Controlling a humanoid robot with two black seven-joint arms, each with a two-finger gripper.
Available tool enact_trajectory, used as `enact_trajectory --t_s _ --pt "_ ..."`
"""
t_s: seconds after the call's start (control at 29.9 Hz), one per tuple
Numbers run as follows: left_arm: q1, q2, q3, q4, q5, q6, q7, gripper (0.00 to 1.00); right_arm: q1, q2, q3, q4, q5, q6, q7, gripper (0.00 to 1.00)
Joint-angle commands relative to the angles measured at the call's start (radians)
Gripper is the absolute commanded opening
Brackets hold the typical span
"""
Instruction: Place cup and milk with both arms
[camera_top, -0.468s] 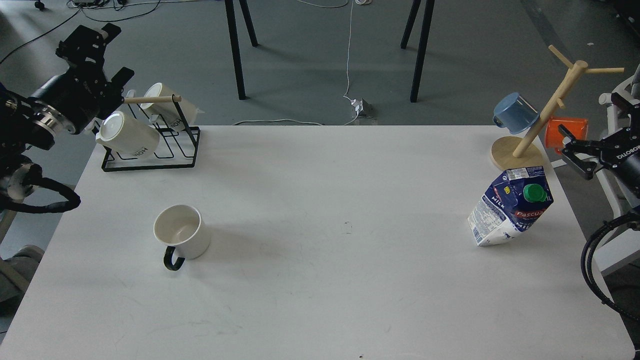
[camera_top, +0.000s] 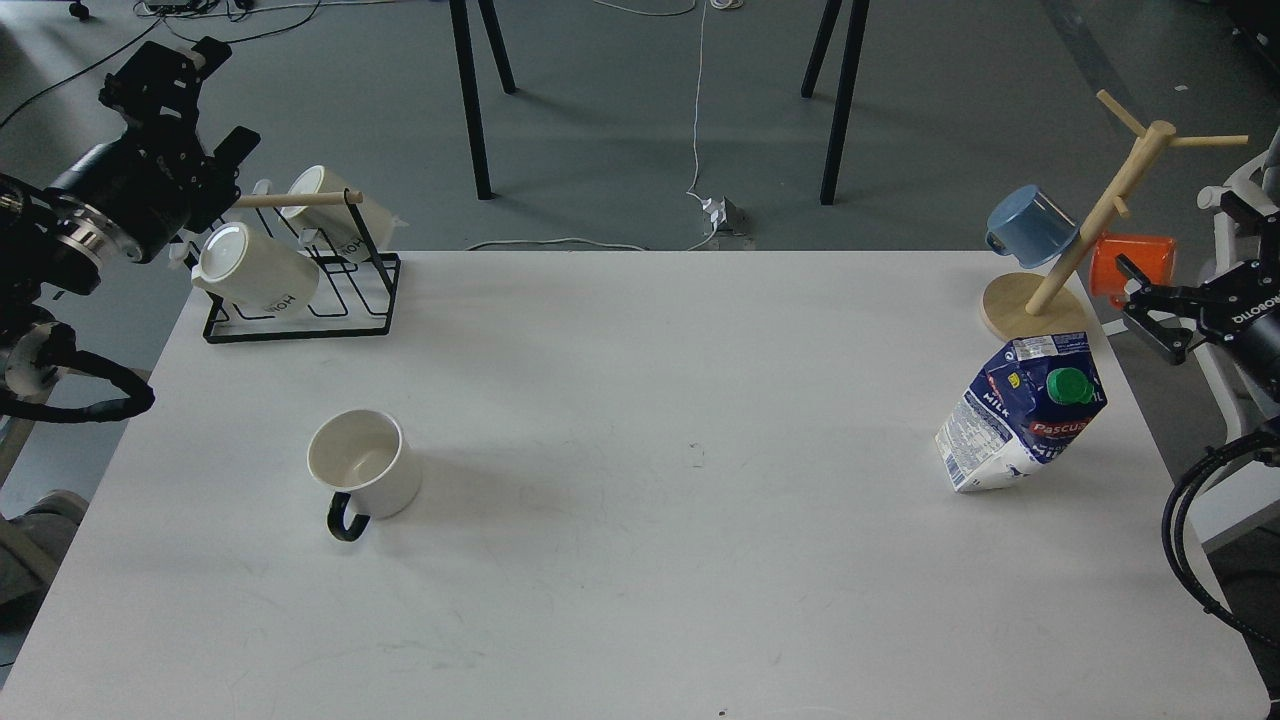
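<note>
The white cup (camera_top: 365, 463) with a black handle stands upright on the white table (camera_top: 640, 600), left of the middle, with the handle toward me. The milk carton (camera_top: 1022, 414), dark blue and white with a green cap, stands near the right edge. My left gripper (camera_top: 213, 100) is open and empty, off the table's far left corner, behind the mug rack and far from the cup. My right gripper (camera_top: 1138, 300) is open and empty, just off the right edge, beyond the carton and apart from it.
A black wire rack (camera_top: 300, 300) with two cream lettered mugs (camera_top: 255, 275) sits at the back left corner. A wooden mug tree (camera_top: 1080, 230) with a blue mug (camera_top: 1030, 228) and an orange mug (camera_top: 1130, 268) stands at the back right. Black cables hang at both sides.
</note>
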Motion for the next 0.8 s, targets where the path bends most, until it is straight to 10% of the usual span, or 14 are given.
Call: enact_trajectory --t_s 0.0,0.77 --pt "0.003 0.002 0.002 0.015 0.001 0.005 0.000 1.00 -0.002 0.000 -0.001 0.000 0.000 0.000 0.000 0.98" --pt "0.041 0.181 0.119 -0.252 1.215 0.085 0.000 1.00 -0.042 0.003 0.002 -0.012 0.002 0.000 0.002 0.98"
